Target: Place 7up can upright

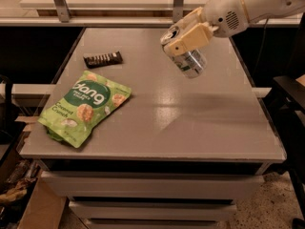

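My gripper (183, 38) hangs over the far middle-right of the grey table (157, 118). Its cream fingers (190, 38) are shut on the 7up can (188, 58), a silvery can with green markings. The can is tilted, its silver top up and to the left, its bottom down and to the right. It is held above the tabletop, not touching it. The white arm (248, 4) comes in from the upper right.
A green snack pouch (83, 108) lies at the front left of the table. A dark candy bar wrapper (103, 58) lies at the far left. A dark chair (290, 99) stands beyond the table's right edge. A rail with metal posts (59, 4) runs behind the table.
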### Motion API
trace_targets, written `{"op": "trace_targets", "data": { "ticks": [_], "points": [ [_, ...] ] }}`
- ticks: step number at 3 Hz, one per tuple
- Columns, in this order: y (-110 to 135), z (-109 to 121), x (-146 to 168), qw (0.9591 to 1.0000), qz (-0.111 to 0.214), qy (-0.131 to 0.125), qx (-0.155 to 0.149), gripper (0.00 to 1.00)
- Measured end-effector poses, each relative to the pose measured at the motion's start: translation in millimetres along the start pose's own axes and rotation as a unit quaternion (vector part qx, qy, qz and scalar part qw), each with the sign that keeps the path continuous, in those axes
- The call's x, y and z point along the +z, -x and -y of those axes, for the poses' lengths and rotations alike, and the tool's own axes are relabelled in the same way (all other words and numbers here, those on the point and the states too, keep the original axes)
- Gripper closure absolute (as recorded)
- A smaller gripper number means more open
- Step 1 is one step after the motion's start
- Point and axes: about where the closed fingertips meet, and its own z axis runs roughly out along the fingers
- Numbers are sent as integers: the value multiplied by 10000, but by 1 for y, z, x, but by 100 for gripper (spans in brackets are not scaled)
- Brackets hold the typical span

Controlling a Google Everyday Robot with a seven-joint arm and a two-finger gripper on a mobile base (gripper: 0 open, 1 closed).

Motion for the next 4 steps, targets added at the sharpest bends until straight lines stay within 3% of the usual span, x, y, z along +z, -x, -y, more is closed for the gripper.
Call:
{"op": "trace_targets", "data": {
  "ticks": [1, 2, 4],
  "points": [
    [1, -1, 6, 9982, 537, 49, 271, 100],
    [1, 1, 14, 9931, 1072, 168, 454, 100],
    [-7, 3, 23, 9823, 1757, 222, 605, 100]
  ]
}}
